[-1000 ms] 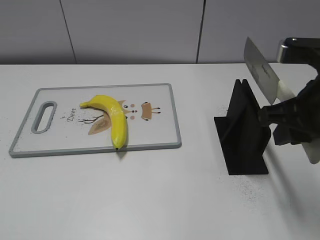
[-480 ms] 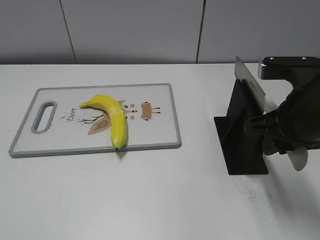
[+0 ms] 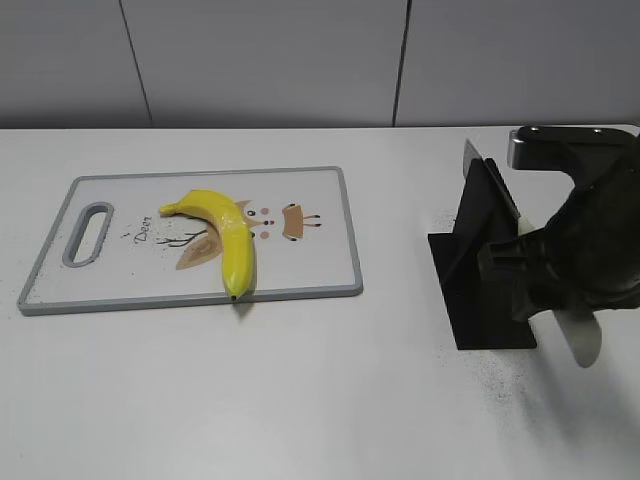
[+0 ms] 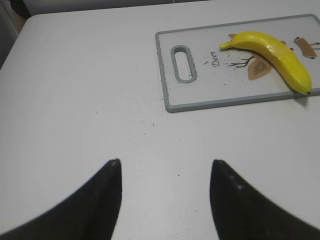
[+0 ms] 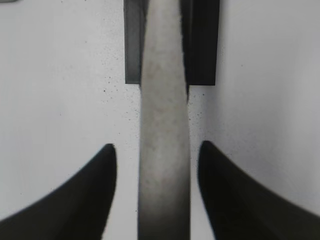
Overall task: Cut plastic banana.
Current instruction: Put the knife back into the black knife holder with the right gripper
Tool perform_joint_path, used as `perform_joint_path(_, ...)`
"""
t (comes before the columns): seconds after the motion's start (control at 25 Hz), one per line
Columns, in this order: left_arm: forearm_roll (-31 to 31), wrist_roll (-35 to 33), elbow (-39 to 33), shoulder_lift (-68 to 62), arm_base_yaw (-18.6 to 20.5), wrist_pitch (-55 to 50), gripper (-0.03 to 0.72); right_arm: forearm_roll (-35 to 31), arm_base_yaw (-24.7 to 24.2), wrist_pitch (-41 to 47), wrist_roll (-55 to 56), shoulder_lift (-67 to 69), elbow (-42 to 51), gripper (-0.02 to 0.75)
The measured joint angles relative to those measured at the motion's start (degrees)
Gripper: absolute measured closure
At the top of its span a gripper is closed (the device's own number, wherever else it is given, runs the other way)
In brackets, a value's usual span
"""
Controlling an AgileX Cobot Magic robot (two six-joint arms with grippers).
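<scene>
Exterior view first, and over on the far left the cutting board (image 3: pixel 60 290) lay flat on the white table (image 3: pixel 300 400), its handle slot (image 3: pixel 87 233) toward the left edge and a small deer drawing printed across the middle. On it sat the plastic banana (image 3: pixel 228 237), bright yellow, stem end pointing left, body curving down so the dark tip reached the board's near rim and just overhung it. Nobody was touching it!

Moving right, past a stretch of table dotted with dark specks, stood the black knife stand (image 3: pixel 488 265), upright on its flat base. A knife (image 3: pixel 495 185) sat in it, the pale blade showing above the stand's top edge, tilted up to the left. Right against the stand was the right arm's dark wrist; its gripper (image 3: pixel 560 300) was bunched around the pale knife handle (image 3: pixel 582 340), which stuck out below and to the right.

Down the right wrist view, that handle (image 5: pixel 164 150) ran straight up the middle between the two black fingers (image 5: pixel 87 200), with a sliver of table showing on either side, so whether the pads were pressed on it I could not tell. The stand (image 5: pixel 202 42) was dead ahead.

Left wrist view: the left gripper (image 4: pixel 165 195) hung over bare table with its fingers spread wide, pinching nothing, the board (image 4: pixel 220 102) and banana (image 4: pixel 275 55) well apart from it at upper right.
</scene>
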State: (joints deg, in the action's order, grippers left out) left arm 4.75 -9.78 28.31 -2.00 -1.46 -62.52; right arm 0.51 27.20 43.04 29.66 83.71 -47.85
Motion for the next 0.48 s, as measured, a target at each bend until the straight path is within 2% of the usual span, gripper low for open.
perform_joint_path(0.08, 0.00, 0.00, 0.00, 0.00, 0.00, 0.00, 0.144, 0.00, 0.00, -0.34, 0.00, 0.00, 0.00, 0.199)
perform_joint_path(0.12, 0.00, 0.00, 0.00, 0.00, 0.00, 0.00, 0.144, 0.00, 0.00, -0.38, -0.05, 0.00, 0.00, 0.138)
perform_joint_path(0.16, 0.00, 0.00, 0.00, 0.00, 0.00, 0.00, 0.144, 0.00, 0.00, -0.38, -0.05, 0.00, -0.06, 0.111)
perform_joint_path(0.48, 0.00, 0.00, 0.00, 0.00, 0.00, 0.00, 0.144, 0.00, 0.00, 3.91, -4.38, -1.27, -6.93, 0.101)
